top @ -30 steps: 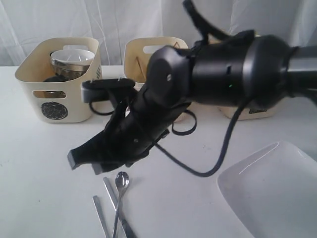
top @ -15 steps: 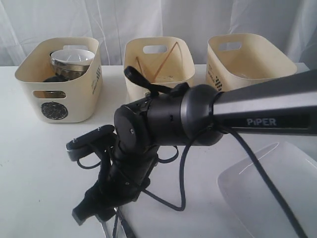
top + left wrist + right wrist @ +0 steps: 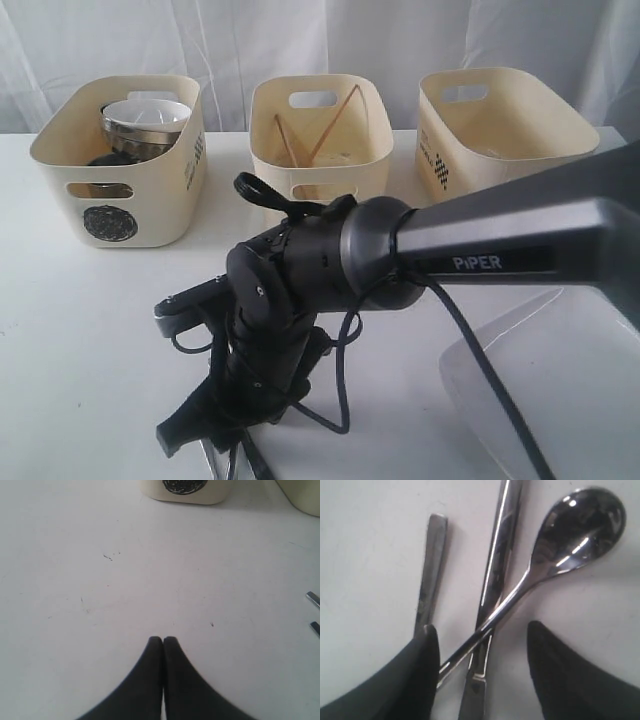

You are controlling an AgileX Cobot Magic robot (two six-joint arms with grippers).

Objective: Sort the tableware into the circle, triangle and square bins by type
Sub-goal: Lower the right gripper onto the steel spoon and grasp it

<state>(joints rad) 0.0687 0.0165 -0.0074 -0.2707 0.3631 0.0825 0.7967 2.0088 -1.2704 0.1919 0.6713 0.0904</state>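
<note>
In the right wrist view my right gripper (image 3: 482, 627) stands open, low over the steel cutlery on the white table. The spoon (image 3: 580, 520) lies with its handle crossing a knife (image 3: 495, 575). Both run between the jaws, and one fingertip (image 3: 429, 645) is against the spoon handle. A third flat steel piece (image 3: 432, 560) lies just outside that finger. In the exterior view the right gripper (image 3: 200, 440) hides nearly all the cutlery. My left gripper (image 3: 163, 639) is shut and empty over bare table. The circle bin (image 3: 110, 222) holds a steel bowl (image 3: 145, 118). A large white plate (image 3: 560, 390) lies at the front right.
A middle cream tub (image 3: 320, 110) holds wooden chopsticks (image 3: 335, 120); my arm hides its front mark. A right cream tub (image 3: 500, 120) has a small black checkered pattern on its side. The right arm (image 3: 420, 255) reaches across the table's middle.
The right arm has swung down and forward, lowering its gripper onto the cutlery, which it now hides in the exterior view. The middle and right tubs have come into sight.
</note>
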